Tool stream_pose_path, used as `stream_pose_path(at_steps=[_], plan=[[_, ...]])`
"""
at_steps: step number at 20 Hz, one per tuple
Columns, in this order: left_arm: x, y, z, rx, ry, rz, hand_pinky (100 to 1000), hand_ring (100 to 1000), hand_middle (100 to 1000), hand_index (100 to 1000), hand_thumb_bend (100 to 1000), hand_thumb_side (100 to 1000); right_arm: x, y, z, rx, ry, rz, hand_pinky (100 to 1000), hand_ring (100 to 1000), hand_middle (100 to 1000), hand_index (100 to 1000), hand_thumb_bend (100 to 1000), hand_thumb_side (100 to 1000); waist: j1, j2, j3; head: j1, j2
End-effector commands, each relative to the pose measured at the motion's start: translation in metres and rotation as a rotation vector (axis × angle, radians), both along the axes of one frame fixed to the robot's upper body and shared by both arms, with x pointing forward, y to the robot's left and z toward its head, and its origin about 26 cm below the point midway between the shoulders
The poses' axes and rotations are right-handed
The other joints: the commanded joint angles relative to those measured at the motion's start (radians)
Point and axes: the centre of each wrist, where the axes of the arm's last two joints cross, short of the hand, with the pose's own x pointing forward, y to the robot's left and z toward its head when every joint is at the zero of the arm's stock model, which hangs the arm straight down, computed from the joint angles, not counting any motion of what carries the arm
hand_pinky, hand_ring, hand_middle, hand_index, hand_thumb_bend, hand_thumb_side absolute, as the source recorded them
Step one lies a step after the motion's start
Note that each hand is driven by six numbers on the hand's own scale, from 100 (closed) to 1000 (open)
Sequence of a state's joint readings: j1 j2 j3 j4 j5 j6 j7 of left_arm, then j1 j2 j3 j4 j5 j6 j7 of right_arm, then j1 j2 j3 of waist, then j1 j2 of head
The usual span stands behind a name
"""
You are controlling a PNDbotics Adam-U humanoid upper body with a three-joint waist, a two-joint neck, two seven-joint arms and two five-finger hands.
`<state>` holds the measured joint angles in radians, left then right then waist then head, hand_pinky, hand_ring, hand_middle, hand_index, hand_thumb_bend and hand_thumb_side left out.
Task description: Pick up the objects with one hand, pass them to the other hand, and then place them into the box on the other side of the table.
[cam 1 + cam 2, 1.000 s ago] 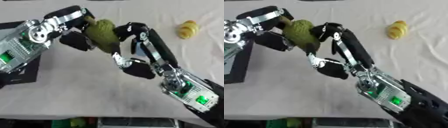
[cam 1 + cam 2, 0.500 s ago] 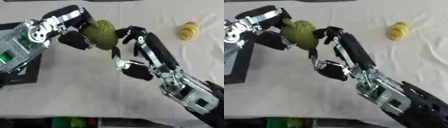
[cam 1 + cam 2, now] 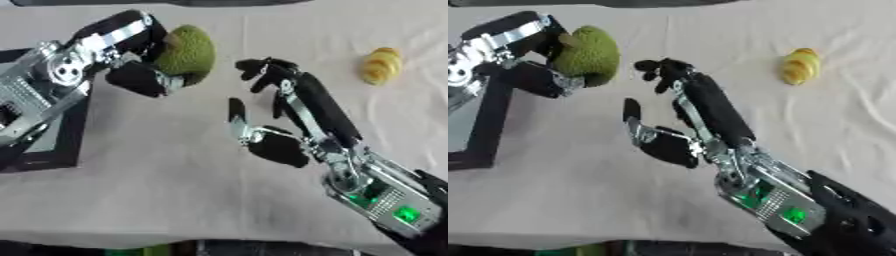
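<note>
A pale cloth-covered surface (image 3: pixel 175 190) is carrying everything. At its left edge a black box (image 3: pixel 52 150) is sitting, its inside mostly hidden behind the left arm. The right hand (image 3: pixel 276 145) is hanging open over the middle of the surface, fingers stretched toward the fruit and apart from it. The left hand (image 3: pixel 136 75) is gripping a bumpy green fruit (image 3: pixel 188 50), fingers and thumb curled round it, above the surface near the box. A small yellow ridged object (image 3: pixel 381 65) is lying far right. No writing is showing legibly.
</note>
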<state>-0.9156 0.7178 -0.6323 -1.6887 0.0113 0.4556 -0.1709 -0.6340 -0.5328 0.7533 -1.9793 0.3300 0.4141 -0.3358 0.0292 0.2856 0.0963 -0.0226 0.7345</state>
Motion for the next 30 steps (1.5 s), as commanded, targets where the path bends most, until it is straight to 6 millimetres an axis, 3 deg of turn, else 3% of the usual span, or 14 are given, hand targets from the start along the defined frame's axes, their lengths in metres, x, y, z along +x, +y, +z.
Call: stream_pose_path(at_steps=[1, 9, 24, 25, 26, 27, 30], plan=[[0.000, 0.013, 0.014, 0.016, -0.039, 0.037, 387, 259, 183, 223, 196, 131, -0.002, -0.001, 0.007, 0.008, -0.035, -0.007, 311, 649, 695, 845, 100, 475, 0.000, -0.014, 0.001, 0.008, -0.018], [0.004, 0.045, 0.018, 0.021, -0.060, 0.156, 391, 261, 186, 227, 208, 132, -0.001, -0.005, 0.009, 0.043, -0.054, 0.001, 307, 644, 683, 829, 100, 438, 0.002, -0.013, -0.001, 0.044, -0.040], [-0.001, 0.133, 0.015, -0.012, -0.092, 0.489, 397, 270, 197, 239, 222, 129, 0.006, -0.016, 0.016, 0.116, -0.096, 0.002, 308, 636, 673, 808, 100, 388, -0.002, -0.013, 0.000, 0.162, -0.054], [-0.001, 0.140, 0.014, -0.015, -0.092, 0.515, 398, 271, 199, 240, 217, 128, 0.006, -0.017, 0.016, 0.118, -0.098, 0.000, 307, 636, 673, 808, 100, 387, -0.003, -0.013, 0.000, 0.167, -0.055], [-0.002, 0.146, 0.013, -0.019, -0.091, 0.538, 399, 273, 203, 244, 110, 115, 0.006, -0.017, 0.016, 0.120, -0.098, -0.003, 307, 636, 673, 807, 100, 384, -0.003, -0.012, 0.000, 0.171, -0.055], [-0.002, 0.152, 0.012, -0.022, -0.088, 0.560, 401, 276, 205, 248, 218, 129, 0.006, -0.018, 0.016, 0.121, -0.099, -0.006, 307, 635, 672, 806, 100, 385, -0.003, -0.012, 0.001, 0.172, -0.054], [-0.002, 0.166, 0.008, -0.015, -0.074, 0.620, 412, 289, 219, 263, 218, 134, 0.007, -0.019, 0.017, 0.128, -0.103, -0.010, 306, 634, 671, 805, 100, 380, -0.004, -0.010, 0.003, 0.175, -0.053]])
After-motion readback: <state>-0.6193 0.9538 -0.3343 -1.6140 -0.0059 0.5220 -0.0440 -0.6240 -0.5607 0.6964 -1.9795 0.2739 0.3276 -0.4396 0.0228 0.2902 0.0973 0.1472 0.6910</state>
